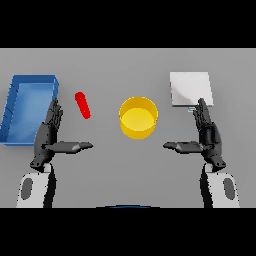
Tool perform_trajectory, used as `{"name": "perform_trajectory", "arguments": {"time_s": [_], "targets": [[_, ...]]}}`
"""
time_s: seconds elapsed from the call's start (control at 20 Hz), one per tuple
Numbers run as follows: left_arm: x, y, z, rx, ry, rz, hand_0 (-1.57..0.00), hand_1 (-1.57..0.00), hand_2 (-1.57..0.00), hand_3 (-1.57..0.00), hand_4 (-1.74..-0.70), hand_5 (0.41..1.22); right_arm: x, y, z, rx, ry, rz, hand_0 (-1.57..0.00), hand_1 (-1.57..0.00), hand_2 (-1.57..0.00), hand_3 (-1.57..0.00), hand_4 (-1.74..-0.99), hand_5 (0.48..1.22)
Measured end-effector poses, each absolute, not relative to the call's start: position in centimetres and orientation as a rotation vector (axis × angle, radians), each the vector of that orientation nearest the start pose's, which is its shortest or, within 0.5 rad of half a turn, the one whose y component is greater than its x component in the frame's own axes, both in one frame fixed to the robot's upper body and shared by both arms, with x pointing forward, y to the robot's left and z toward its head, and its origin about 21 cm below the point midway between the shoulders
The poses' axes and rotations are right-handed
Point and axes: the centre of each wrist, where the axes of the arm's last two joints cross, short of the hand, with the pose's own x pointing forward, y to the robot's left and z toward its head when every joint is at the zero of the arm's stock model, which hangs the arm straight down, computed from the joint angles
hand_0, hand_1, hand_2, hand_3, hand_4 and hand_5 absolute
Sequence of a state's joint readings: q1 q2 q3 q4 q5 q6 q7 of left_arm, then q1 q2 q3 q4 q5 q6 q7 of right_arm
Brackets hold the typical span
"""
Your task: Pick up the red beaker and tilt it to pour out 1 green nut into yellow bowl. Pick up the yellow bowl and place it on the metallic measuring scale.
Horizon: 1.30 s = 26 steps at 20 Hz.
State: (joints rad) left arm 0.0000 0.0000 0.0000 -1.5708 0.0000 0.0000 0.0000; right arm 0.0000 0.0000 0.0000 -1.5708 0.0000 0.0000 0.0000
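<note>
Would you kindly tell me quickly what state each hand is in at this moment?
Left hand: open, fingers straight, thumb out, holding nothing.
Right hand: open, fingers straight, thumb out, holding nothing.

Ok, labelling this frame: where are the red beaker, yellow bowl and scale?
red beaker [82, 105], head view, middle of its side.
yellow bowl [138, 131], head view, front wall.
scale [190, 88], head view, top plate.
</note>
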Motion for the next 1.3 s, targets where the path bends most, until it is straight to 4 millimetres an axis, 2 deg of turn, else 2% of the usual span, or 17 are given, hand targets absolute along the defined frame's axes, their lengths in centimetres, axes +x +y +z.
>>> {"name": "perform_trajectory", "arguments": {"time_s": [0.3,0.35,0.45,0.6,0.7,0.8,0.9,1.0,1.05,1.3], "targets": [[25.2,23.2,-0.1,0.004,-1.571,0.004,0.00,0.00,0.00,0.00,-1.20,0.652,25.2,-23.3,-0.5,-0.007,-1.559,0.002,0.00,0.00,0.00,0.00,-1.245,0.681],[24.6,23.5,0.4,0.040,-1.597,-0.081,0.00,0.00,0.00,0.00,-1.21,0.649,24.2,-23.9,-0.2,-0.109,-1.656,0.123,0.00,0.00,0.00,0.00,-1.242,0.678],[23.4,23.2,1.0,0.064,-1.603,-0.163,0.00,0.00,0.00,0.00,-1.22,0.654,22.9,-23.2,0.1,-0.189,-1.707,0.251,0.00,0.00,0.00,0.00,-1.235,0.679],[22.9,22.9,1.3,0.078,-1.576,-0.201,0.00,0.00,0.00,0.00,-1.23,0.661,22.5,-22.8,0.9,-0.224,-1.711,0.294,0.00,0.00,0.00,0.00,-1.241,0.680],[23.3,22.9,1.8,0.084,-1.583,-0.216,0.00,0.00,0.00,0.00,-1.24,0.668,22.8,-22.7,1.3,-0.203,-1.702,0.293,0.00,0.00,0.00,0.00,-1.250,0.681],[23.2,22.4,1.3,0.076,-1.567,-0.247,0.00,0.00,0.00,0.00,-1.28,0.691,22.2,-23.0,0.9,-0.187,-1.706,0.283,0.00,0.00,0.00,0.00,-1.265,0.680],[24.5,21.6,1.1,0.038,-1.539,-0.250,0.00,0.00,0.00,0.00,-1.33,0.713,22.6,-23.0,1.1,-0.148,-1.699,0.268,0.00,0.00,0.00,0.00,-1.280,0.679],[25.8,21.8,0.9,0.042,-1.540,-0.247,0.00,0.00,0.00,0.00,-1.37,0.732,22.5,-22.8,1.2,-0.140,-1.718,0.264,0.00,0.00,0.00,0.00,-1.296,0.677],[26.6,21.7,1.2,0.045,-1.537,-0.257,0.00,0.00,0.00,0.00,-1.38,0.738,22.6,-22.7,1.2,-0.140,-1.709,0.258,0.00,0.00,0.00,0.00,-1.304,0.678],[29.5,21.4,-0.2,0.083,-1.480,-0.262,0.00,0.00,0.00,0.00,-1.36,0.726,22.6,-23.2,1.1,-0.140,-1.695,0.244,0.00,0.00,0.00,0.00,-1.331,0.686]]}}
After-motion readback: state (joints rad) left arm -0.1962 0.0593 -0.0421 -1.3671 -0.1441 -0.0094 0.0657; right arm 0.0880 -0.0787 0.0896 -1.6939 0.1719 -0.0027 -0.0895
